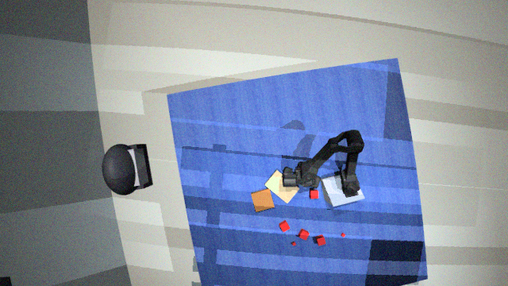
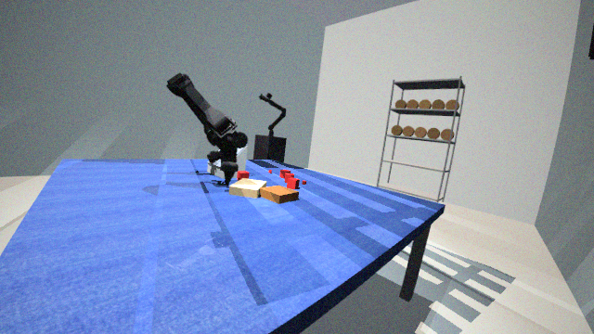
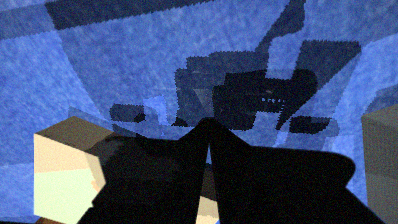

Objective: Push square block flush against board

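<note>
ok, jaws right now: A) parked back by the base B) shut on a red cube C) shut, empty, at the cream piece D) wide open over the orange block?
C. In the wrist view the gripper jaws meet with nothing between them, and the top view puts them at the cream piece, beside the orange block.

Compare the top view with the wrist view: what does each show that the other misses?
Only the top view shows the orange block meeting the cream board at a corner and the scattered red cubes. Only the wrist view shows the fingers pressed together, holding nothing. Both share the shut gripper, the board and the blue table.
</note>
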`<state>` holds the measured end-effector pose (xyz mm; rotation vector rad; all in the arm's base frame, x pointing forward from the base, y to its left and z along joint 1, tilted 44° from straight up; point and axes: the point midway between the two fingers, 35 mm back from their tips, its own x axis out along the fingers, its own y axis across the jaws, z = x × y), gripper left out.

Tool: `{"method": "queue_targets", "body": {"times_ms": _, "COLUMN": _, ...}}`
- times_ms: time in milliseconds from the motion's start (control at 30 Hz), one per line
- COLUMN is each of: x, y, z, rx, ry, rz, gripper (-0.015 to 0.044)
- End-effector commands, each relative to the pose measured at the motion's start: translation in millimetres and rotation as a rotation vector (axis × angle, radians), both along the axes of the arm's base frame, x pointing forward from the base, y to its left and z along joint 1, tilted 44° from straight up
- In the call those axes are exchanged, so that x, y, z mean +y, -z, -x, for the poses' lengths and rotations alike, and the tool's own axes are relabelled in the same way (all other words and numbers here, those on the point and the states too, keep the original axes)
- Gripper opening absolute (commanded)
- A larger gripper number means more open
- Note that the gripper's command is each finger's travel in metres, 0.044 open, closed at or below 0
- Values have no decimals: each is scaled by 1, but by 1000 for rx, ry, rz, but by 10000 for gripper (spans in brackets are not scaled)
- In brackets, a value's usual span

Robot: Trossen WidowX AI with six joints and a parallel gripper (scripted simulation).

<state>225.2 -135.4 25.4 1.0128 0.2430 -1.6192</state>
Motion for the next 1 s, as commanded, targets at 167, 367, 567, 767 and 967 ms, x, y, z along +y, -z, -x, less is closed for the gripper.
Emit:
{"method": "queue_targets", "body": {"times_ms": 167, "x": 12, "y": -16, "z": 2, "rx": -1, "ry": -2, "rz": -2, "gripper": 0}}
{"method": "queue_targets", "body": {"times_ms": 367, "x": 36, "y": -42, "z": 4, "rx": -3, "ry": -5, "rz": -2, "gripper": 0}}
{"method": "queue_targets", "body": {"times_ms": 567, "x": 37, "y": -42, "z": 4, "rx": 33, "ry": -41, "rz": 0, "gripper": 0}}
{"method": "queue_targets", "body": {"times_ms": 767, "x": 39, "y": -40, "z": 4, "rx": 178, "ry": -190, "rz": 5, "gripper": 0}}
{"method": "queue_targets", "body": {"times_ms": 967, "x": 41, "y": -38, "z": 3, "rx": 323, "ry": -339, "rz": 10, "gripper": 0}}
